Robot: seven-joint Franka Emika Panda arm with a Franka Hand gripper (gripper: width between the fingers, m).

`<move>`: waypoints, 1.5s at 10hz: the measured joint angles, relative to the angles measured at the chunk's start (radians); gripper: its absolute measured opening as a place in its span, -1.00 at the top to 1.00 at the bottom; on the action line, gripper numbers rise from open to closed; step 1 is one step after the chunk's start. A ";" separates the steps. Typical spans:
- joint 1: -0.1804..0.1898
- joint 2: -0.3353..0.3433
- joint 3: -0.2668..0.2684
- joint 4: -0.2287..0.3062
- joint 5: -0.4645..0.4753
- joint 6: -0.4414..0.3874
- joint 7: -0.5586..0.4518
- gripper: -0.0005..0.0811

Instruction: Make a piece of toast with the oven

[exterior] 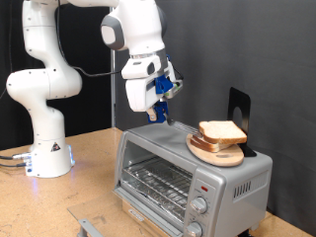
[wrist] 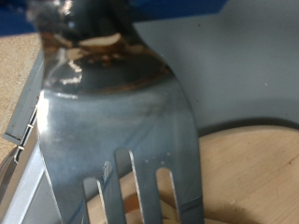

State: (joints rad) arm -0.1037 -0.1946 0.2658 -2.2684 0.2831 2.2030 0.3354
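The oven (exterior: 188,178) is a silver-grey box at the exterior view's lower right; its wire rack shows through the open front, and two knobs sit on the side panel. On its roof a round wooden plate (exterior: 219,151) carries piled bread slices (exterior: 222,130). No separate single piece of toast shows. My gripper (exterior: 159,107) hangs over the roof, to the exterior view's left of the plate, shut on a metal fork (wrist: 121,121) with its tines pointing toward the bread. In the wrist view the fork fills the picture, with the plate's rim (wrist: 252,173) behind the tines.
A black upright panel (exterior: 239,109) stands behind the plate on the oven roof. The arm's white base (exterior: 44,148) is at the exterior view's left on the wooden table (exterior: 89,173). The grey piece (exterior: 91,227) at the front is the open oven door's handle.
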 joint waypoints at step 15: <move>0.000 0.122 0.040 0.118 -0.063 -0.013 0.158 -0.20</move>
State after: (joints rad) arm -0.1037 -0.0726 0.3062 -2.1508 0.2197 2.1903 0.4933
